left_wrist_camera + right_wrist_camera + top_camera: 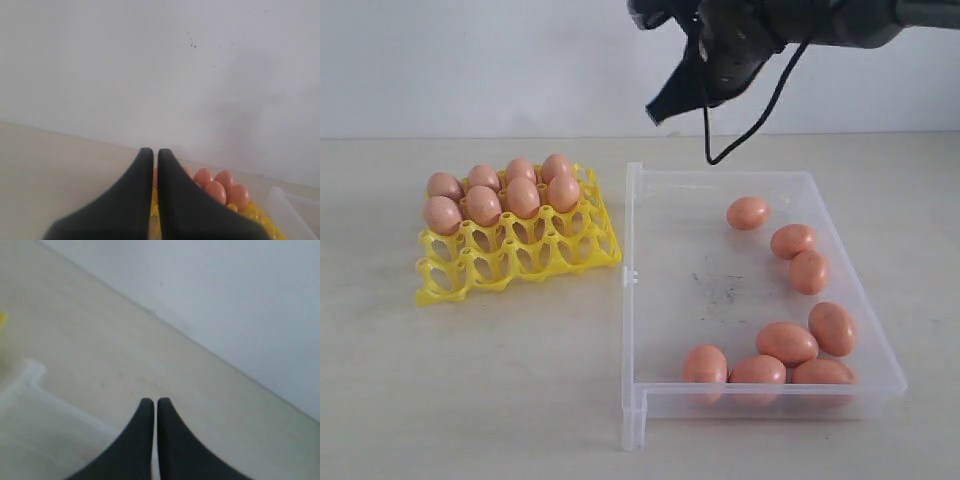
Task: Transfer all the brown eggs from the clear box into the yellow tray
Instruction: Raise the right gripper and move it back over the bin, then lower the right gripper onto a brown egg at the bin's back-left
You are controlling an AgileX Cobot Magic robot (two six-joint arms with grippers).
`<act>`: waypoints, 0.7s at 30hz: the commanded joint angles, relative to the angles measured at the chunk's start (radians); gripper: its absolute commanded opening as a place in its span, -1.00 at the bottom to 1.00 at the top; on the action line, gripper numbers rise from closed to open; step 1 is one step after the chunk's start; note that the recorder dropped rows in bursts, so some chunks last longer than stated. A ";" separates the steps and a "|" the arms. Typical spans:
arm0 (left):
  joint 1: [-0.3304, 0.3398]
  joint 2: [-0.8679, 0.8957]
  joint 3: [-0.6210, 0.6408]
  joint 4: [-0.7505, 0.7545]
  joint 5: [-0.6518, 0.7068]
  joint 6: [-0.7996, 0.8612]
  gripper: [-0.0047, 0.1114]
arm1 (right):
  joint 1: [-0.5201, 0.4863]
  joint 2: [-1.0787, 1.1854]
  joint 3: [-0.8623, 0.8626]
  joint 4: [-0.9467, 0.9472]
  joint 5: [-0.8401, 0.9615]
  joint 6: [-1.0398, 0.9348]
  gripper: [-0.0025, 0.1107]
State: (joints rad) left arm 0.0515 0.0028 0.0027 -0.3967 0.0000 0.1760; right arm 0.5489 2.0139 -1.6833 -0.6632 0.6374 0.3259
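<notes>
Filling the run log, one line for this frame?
yellow tray: eight eggs | clear box: eight eggs | right tool: shut, empty, raised | left tool: shut, empty

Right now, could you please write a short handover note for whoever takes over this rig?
Left gripper: jaws shut, empty, with the yellow tray just beyond it.
Right gripper: jaws shut, empty, raised above the far end of the clear box.
Done: eight brown eggs sit in the tray's two far rows.
Left: eight more lie in the box, along its right side and near end. The tray's two near rows are free for them.
</notes>
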 commanded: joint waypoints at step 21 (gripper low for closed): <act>-0.004 -0.003 -0.003 -0.003 0.000 0.009 -0.85 | -0.180 0.093 -0.003 0.512 0.509 -1.090 -0.13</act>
State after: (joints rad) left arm 0.0515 0.0028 0.0027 -0.3967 0.0000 0.1760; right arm 0.3780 2.0802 -1.6833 -0.0884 1.1369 -0.7151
